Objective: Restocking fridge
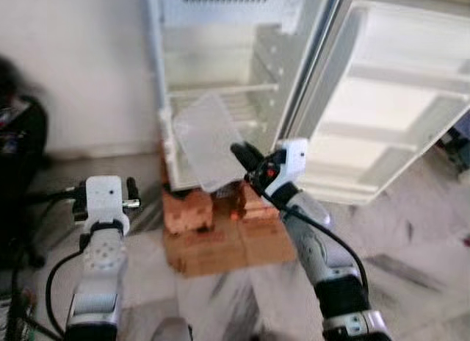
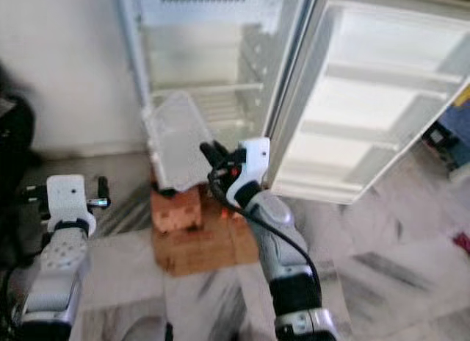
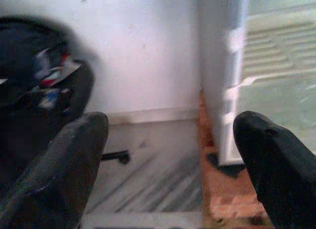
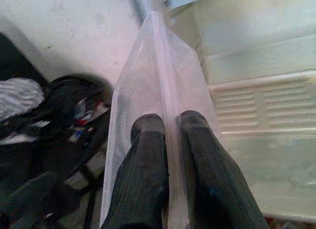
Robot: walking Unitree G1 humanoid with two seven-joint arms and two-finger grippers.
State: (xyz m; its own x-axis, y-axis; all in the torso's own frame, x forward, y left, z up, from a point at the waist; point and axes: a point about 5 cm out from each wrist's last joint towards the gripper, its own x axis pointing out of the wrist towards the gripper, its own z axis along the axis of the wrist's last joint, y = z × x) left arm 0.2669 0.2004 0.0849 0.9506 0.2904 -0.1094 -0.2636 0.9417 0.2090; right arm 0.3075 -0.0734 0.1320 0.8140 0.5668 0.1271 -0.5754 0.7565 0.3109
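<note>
The white fridge (image 1: 165, 76) stands open and its shelves look bare, with its door (image 1: 396, 98) swung out to the right. A clear plastic fridge tray (image 1: 208, 139) is tilted in front of the lower compartment. My right gripper (image 1: 242, 156) is shut on the tray's near edge; in the right wrist view both fingers (image 4: 148, 160) pinch the thin clear wall (image 4: 158, 81). My left gripper (image 3: 168, 155) is open and holds nothing. It is low at the left on its arm (image 1: 103, 209), pointing at the wall beside the fridge's left corner.
The fridge rests on red bricks (image 1: 189, 209) over a brown base block (image 1: 220, 249). A dark wheeled chair with clutter (image 1: 18, 135) on it stands at the far left against the wall. Marbled floor (image 1: 411, 238) stretches to the right under the door.
</note>
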